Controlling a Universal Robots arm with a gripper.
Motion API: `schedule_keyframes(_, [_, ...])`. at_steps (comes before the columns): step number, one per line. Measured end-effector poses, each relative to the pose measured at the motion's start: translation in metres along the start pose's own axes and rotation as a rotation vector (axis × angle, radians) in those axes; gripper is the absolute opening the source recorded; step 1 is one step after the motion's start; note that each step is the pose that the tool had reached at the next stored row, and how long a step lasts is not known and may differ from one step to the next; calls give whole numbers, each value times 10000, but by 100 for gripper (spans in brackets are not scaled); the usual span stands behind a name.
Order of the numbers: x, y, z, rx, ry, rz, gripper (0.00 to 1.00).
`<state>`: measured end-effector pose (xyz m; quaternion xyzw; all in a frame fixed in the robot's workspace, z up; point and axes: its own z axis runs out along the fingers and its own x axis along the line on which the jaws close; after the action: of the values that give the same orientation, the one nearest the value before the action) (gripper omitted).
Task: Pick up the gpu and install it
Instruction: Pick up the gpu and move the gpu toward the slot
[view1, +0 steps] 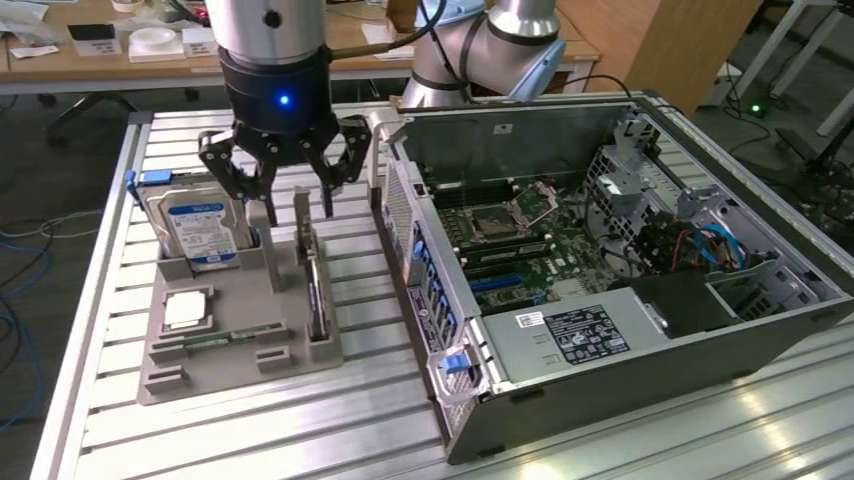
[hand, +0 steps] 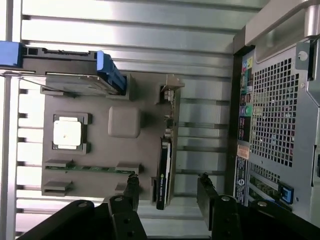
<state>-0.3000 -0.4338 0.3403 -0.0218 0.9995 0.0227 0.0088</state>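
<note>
The pincer (view1: 299, 212) hangs over the counter (view1: 267, 430), its black fingers (view1: 264, 205) spread wide with nothing between them. It is empty, jaws well apart. Right beneath it sits the grey parts tray (view1: 234, 375), and there's the gpu (view1: 312, 285), standing on edge in a slot along the tray's side nearest the computer case (view1: 601, 270), its long side running away from the arm. The fingertips are still above the card's far end; neither pad is touching it.

From the wrist view, the gpu (hand: 165, 165) appears edge-on, a thin dark strip with a green board edge. It lines up neatly in the gap of the pincer (hand: 167, 182), one finger (hand: 131, 187) on the tray side, the other towards the case. The tray (hand: 140, 100) holds plenty more: a hard drive (hand: 70, 67) with a blue end standing upright in its holder, a square processor chip (hand: 67, 134) lying flat in a pocket, and a slim green memory stick (hand: 85, 168) just beside it.

In the exterior view the hard drive (view1: 198, 230) stands to the left of the pincer. On the right, the case lies open on the counter, motherboard exposed, well apart from the card.
</note>
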Motion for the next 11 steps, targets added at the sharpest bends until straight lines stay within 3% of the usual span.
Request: schedule_keyframes(11, [5,-23,198,-1,9,-97,59])
